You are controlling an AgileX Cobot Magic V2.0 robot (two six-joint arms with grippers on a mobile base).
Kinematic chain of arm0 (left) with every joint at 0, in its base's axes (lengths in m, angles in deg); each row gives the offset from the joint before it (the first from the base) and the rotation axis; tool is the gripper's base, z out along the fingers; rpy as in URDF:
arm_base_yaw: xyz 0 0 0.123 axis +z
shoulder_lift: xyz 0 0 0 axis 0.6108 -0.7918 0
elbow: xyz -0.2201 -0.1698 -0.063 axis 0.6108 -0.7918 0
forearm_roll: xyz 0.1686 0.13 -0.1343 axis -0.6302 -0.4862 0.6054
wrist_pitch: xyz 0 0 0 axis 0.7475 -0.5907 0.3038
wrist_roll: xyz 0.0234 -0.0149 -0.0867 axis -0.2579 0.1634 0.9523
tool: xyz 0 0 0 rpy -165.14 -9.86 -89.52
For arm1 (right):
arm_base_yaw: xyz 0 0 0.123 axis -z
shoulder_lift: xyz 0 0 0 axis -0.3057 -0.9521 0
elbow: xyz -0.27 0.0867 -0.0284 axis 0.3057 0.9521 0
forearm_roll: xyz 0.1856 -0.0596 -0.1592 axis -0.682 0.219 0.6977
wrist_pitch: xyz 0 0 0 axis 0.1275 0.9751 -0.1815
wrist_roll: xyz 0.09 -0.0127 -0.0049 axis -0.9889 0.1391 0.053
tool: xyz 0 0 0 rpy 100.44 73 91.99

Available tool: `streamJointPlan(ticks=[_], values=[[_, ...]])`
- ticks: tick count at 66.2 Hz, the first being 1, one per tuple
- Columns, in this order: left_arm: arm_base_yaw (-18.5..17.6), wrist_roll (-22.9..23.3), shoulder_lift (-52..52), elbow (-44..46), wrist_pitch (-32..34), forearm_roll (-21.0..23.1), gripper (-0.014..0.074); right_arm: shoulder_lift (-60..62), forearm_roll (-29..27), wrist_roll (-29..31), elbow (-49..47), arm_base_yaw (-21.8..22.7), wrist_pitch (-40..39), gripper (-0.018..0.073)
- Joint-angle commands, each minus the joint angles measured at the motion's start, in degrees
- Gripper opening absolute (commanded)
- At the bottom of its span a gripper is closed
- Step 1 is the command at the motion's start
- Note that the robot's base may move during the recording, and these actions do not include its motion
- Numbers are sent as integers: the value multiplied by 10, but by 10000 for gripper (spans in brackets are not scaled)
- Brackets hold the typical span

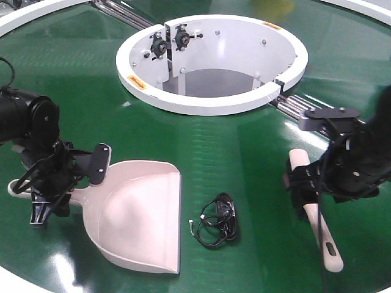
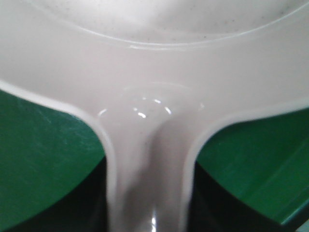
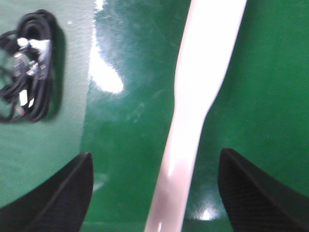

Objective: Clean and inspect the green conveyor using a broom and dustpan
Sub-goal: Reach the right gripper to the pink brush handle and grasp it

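The beige-pink dustpan point(image 1: 143, 213) lies on the green conveyor point(image 1: 244, 146), scoop toward the right. My left gripper point(image 1: 64, 192) is shut on its slim handle; in the left wrist view the handle point(image 2: 147, 183) runs between my dark fingers point(image 2: 89, 205), which press on both sides. The beige-pink broom point(image 1: 322, 235) lies on the belt at the right. My right gripper point(image 1: 305, 189) hangs over it, open. In the right wrist view the broom point(image 3: 203, 82) passes between the fingertips point(image 3: 58, 193) with wide gaps on each side. The bristles are hidden.
A bundle of black cable point(image 1: 220, 221) lies on the belt between dustpan and broom, also in the right wrist view point(image 3: 26, 67). The white ring-shaped opening point(image 1: 201, 108) sits behind. Steel rollers point(image 1: 293, 107) run at the seam on the right.
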Motion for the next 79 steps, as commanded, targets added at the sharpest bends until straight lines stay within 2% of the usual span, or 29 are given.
streamJointPlan(ticks=[1,18,42,52,70,79], values=[[-4,-2,28,15,-10,-2,-6,-32,13,-20,-38,0,5,508],[-4,-2,28,15,-10,-2,-6,-123,28,-73,-75,19,46,508],[-4,-2,28,15,-10,-2,-6,-176,25,-74,-76,27,46,485],[-4,-2,28,15,-10,-2,-6,-188,28,-74,-76,27,34,363],[-4,-2,28,15,-10,-2,-6,-189,56,-65,-76,27,26,-18],[-4,-2,28,15,-10,-2,-6,-170,75,-67,-76,27,27,-11]])
